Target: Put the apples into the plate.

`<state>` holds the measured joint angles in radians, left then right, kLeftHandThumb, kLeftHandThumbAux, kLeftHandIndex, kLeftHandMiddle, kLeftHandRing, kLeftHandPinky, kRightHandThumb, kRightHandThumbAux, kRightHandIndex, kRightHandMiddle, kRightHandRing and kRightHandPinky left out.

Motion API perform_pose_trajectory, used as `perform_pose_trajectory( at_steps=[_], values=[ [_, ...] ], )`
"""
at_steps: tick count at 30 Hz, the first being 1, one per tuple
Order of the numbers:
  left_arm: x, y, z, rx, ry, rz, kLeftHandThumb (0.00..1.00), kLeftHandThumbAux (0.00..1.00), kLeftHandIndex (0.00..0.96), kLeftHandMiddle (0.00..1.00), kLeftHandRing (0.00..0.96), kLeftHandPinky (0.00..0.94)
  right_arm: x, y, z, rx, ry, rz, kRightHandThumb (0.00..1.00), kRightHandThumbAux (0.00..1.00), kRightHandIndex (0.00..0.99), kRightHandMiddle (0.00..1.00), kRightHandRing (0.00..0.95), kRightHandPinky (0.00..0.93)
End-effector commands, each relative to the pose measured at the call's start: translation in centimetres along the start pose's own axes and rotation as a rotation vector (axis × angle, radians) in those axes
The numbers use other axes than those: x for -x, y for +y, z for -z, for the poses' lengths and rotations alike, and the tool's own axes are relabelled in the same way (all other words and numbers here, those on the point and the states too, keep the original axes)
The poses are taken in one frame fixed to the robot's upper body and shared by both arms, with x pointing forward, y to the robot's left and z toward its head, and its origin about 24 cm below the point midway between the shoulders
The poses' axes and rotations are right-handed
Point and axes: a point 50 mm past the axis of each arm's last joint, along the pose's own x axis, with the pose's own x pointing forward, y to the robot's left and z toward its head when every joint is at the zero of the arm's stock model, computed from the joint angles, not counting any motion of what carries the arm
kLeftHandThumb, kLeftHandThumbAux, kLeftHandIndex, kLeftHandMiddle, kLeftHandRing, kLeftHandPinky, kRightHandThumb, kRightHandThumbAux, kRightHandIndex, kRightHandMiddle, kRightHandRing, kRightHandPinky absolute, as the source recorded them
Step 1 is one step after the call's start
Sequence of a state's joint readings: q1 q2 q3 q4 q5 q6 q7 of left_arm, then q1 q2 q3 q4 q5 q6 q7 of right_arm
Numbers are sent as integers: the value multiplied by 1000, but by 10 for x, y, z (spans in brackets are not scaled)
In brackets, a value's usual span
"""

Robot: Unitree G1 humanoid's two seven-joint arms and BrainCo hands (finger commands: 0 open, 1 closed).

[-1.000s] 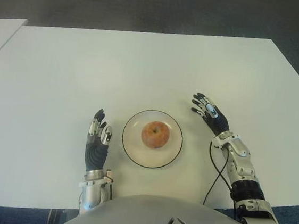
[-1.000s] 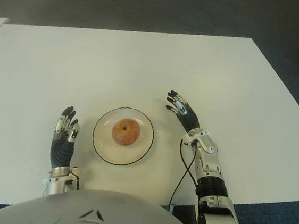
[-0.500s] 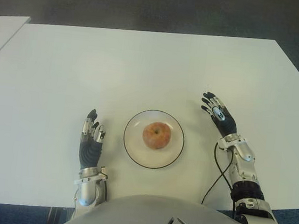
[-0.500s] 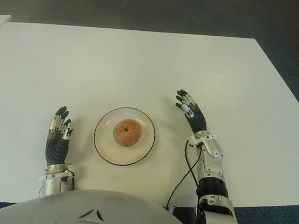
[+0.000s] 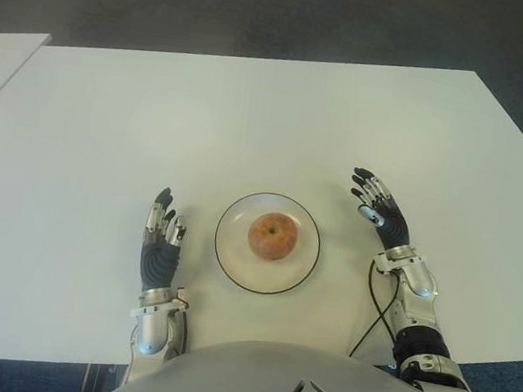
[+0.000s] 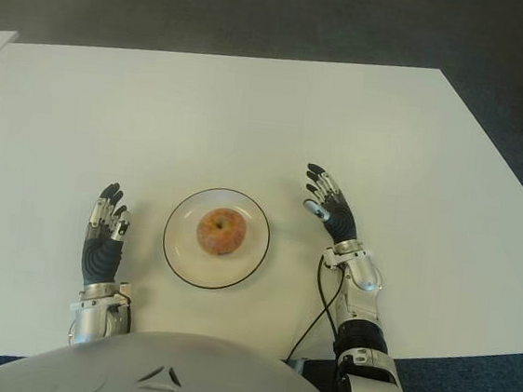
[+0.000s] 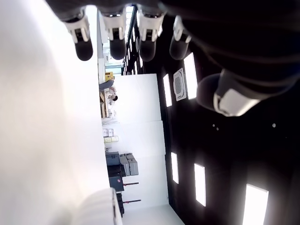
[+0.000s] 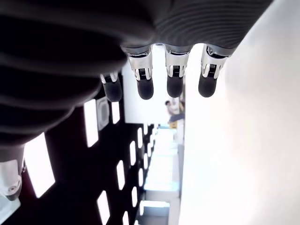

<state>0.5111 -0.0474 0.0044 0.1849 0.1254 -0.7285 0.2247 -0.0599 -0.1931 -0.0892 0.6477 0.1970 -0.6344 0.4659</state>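
A reddish-yellow apple (image 5: 272, 236) sits in the middle of a round white plate (image 5: 237, 261) with a dark rim, near the front of the white table (image 5: 251, 120). My left hand (image 5: 159, 241) shows to the left of the plate, fingers straight and spread, holding nothing. To the right of the plate my right hand (image 5: 379, 209) is also open, fingers extended away from me, apart from the plate. Both wrist views show only extended fingertips (image 8: 174, 79) with nothing between them.
The corner of a second white table (image 5: 5, 52) shows at the far left. Dark carpet (image 5: 262, 13) lies beyond the table's far edge. A black cable (image 5: 372, 306) runs along my right forearm.
My right hand has drawn back toward me and a little away from the plate. My left hand has shifted left. The apple stays on the plate.
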Motion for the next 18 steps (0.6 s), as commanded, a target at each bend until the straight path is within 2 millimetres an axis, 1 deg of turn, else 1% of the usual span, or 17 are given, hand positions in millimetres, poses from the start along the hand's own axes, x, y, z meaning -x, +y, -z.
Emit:
perform_pose_trajectory(
  at_steps=[1,6,10,18],
  values=[
    [3,1,9,-27,60,29,53,438,0,0,0,20,12,17,26,-101,102,16,180,535,111,90,57,78],
    [3,1,9,-29,62,38,50,437,0,0,0,26,9,20,27,-116,98,14,190,550,104,97,61,80],
    [3,2,8,-37,63,53,41,430,0,0,0,30,6,31,26,-126,82,14,202,558,99,99,64,82],
    [2,3,10,-37,78,73,38,431,0,0,0,21,6,36,26,-83,80,22,200,543,90,89,54,74]
  ],
)
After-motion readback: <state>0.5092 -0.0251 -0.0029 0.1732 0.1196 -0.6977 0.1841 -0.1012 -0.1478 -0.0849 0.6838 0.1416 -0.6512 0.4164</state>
